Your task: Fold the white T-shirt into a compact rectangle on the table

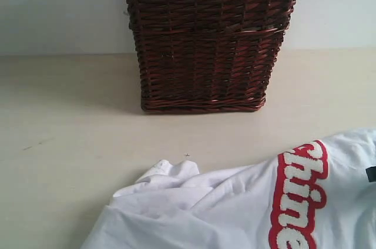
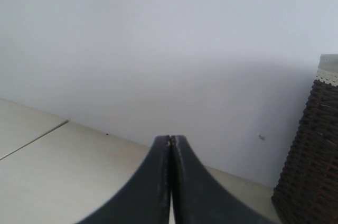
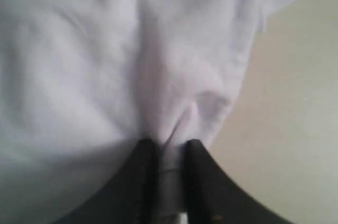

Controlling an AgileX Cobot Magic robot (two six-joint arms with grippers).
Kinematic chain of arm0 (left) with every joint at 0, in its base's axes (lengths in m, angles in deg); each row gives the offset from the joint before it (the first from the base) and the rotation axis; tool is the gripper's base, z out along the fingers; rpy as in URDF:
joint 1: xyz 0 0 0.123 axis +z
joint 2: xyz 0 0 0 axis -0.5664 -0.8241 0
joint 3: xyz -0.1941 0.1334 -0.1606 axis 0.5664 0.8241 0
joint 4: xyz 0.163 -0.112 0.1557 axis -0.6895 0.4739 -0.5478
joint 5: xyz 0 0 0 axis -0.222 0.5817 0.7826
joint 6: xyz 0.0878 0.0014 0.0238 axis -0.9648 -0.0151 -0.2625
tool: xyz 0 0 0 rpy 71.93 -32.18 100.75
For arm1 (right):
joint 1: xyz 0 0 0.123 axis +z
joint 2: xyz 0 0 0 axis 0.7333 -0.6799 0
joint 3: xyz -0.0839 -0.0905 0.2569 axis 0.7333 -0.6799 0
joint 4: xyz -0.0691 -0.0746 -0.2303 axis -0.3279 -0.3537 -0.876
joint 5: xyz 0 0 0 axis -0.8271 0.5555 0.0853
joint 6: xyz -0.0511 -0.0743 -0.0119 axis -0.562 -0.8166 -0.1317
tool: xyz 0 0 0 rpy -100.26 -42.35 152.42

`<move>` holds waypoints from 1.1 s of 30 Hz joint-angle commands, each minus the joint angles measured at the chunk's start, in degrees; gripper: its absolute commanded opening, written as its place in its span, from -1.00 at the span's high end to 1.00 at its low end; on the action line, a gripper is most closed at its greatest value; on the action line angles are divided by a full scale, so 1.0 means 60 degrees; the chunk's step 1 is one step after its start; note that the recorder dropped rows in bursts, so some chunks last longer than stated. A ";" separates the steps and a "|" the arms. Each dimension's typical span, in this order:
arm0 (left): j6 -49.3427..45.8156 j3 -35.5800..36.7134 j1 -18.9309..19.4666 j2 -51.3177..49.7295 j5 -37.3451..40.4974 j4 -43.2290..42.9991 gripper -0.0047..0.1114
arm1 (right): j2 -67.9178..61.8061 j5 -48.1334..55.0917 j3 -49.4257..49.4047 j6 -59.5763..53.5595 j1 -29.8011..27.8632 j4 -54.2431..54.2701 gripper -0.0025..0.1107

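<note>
The right jaws are pinching a fold of the crumpled white cotton T-shirt (image 1: 223,214) lying on the pale beige bench (image 1: 70,143), the left jaws hanging clenched and empty; next, I think, comes pulling it flat.

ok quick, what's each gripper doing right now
left gripper: closed, nothing between its jaws
right gripper: closed on a pinched fold of the white T-shirt

Basket (image 1: 205,43) common to low exterior and level left wrist; right wrist close over T-shirt (image 3: 79,49)
</note>
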 commanded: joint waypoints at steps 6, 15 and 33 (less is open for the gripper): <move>-0.0011 0.0034 0.0025 0.0057 0.0025 -0.0029 0.92 | 0.1263 0.0298 0.0836 -0.1134 -0.0015 -0.0087 0.96; -0.0011 0.0034 0.0025 0.0057 0.0025 -0.0029 0.92 | 0.1598 0.4706 0.1246 -0.4415 -0.0015 0.1141 0.96; -0.0011 0.0034 0.0025 0.0057 0.0025 -0.0029 0.92 | 0.1598 0.7343 0.1246 -0.3842 -0.0015 0.0813 0.25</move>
